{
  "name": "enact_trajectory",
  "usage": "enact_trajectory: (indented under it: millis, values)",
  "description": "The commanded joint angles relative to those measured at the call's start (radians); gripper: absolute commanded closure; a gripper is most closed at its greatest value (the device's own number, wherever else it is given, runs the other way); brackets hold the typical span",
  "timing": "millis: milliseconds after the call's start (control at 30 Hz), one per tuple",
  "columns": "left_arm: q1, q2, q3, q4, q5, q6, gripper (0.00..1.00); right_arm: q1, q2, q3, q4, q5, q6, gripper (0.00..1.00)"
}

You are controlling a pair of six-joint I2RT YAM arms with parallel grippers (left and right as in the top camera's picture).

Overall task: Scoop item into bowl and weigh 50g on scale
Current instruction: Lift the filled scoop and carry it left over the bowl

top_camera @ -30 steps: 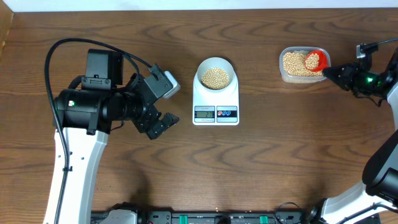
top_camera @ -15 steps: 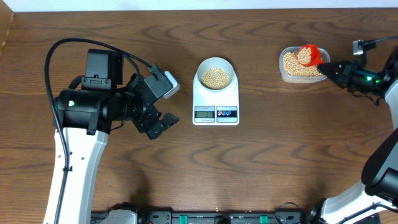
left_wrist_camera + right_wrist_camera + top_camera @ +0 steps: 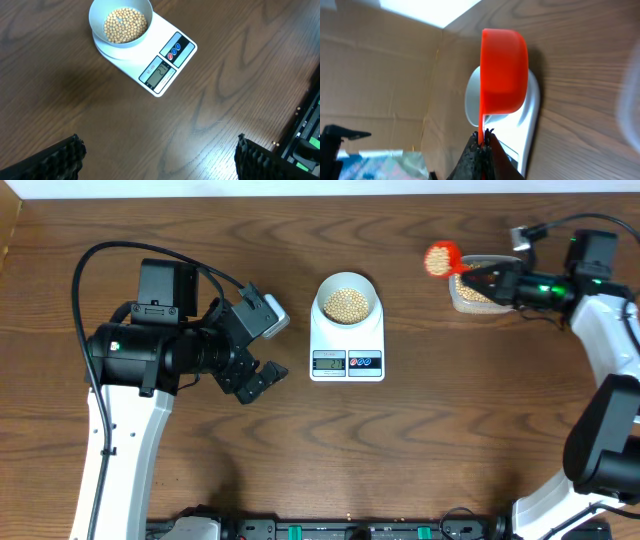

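While right fingers (image 3: pixel 470 161) clamp red scoop (image 3: pixel 504 70), left fingers (image 3: pixel 64 158) wide apart, empty

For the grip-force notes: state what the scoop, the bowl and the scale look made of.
Red scoop: likely plastic; uniform orange-red, smooth, with a soft sheen.
Bowl: pale bluish-white, smooth and opaque; plastic or glazed ceramic, the look leaves it open.
Scale: smooth white housing, probably plastic, with a grey LCD window on the front.
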Motion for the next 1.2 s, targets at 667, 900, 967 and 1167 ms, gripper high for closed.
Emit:
enact_trajectory:
  millis: [667, 900, 967, 1167]
  values:
    - [0.005, 0.002, 0.025, -0.003, 0.013, -0.009, 0.02, 0.291, 0.009, 0.003, 0.101, 0.265, -0.198, 0.99]
    - [0.005, 0.002, 0.025, -0.003, 0.013, -0.009, 0.02, 0.357, 0.009, 0.003, 0.101, 0.373, -0.321, 0.99]
    - [0.005, 0.002, 0.025, -0.003, 0.013, -0.009, 0.02, 0.369, 0.009, 0.003, 0.101, 0.410, -0.333, 0.99]
    - [0.005, 0.002, 0.025, -0.003, 0.013, -0.009, 0.02, 0.410, 0.009, 0.003, 0.098, 0.446, -0.402, 0.99]
